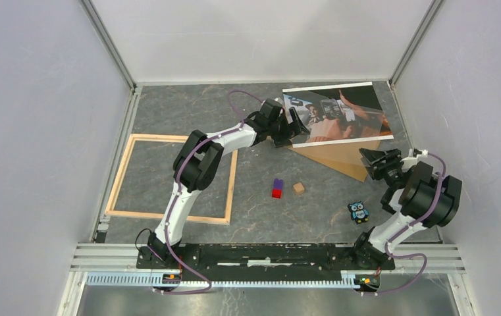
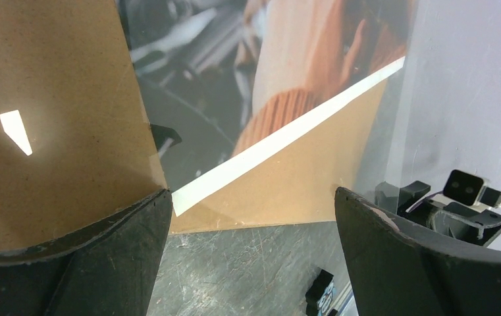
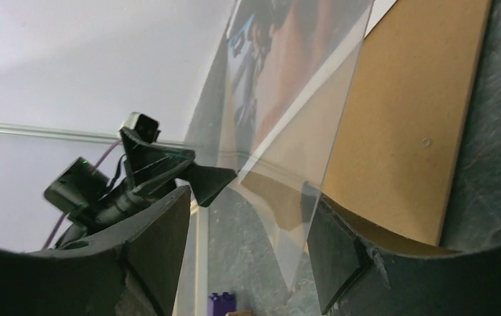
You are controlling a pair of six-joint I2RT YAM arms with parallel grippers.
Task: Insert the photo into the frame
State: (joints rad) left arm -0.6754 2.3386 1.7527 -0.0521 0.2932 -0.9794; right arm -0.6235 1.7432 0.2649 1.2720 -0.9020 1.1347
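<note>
The photo (image 1: 336,113) lies at the back right, partly on a brown backing board (image 1: 340,160); a clear pane rests over them. The wooden frame (image 1: 168,178) lies flat at the left, with nothing in it. My left gripper (image 1: 298,128) is open at the photo's left edge. In the left wrist view it (image 2: 251,217) is open and empty, facing the photo's (image 2: 234,72) white-bordered corner and the board (image 2: 50,131). My right gripper (image 1: 370,161) is open at the board's near right corner. In the right wrist view it (image 3: 247,243) is open, with the clear pane's (image 3: 300,164) edge between the jaws.
A red and purple brick stack (image 1: 277,189), a small wooden cube (image 1: 298,188) and an owl toy (image 1: 358,211) lie on the grey table between the arms. White walls close in the left, back and right sides.
</note>
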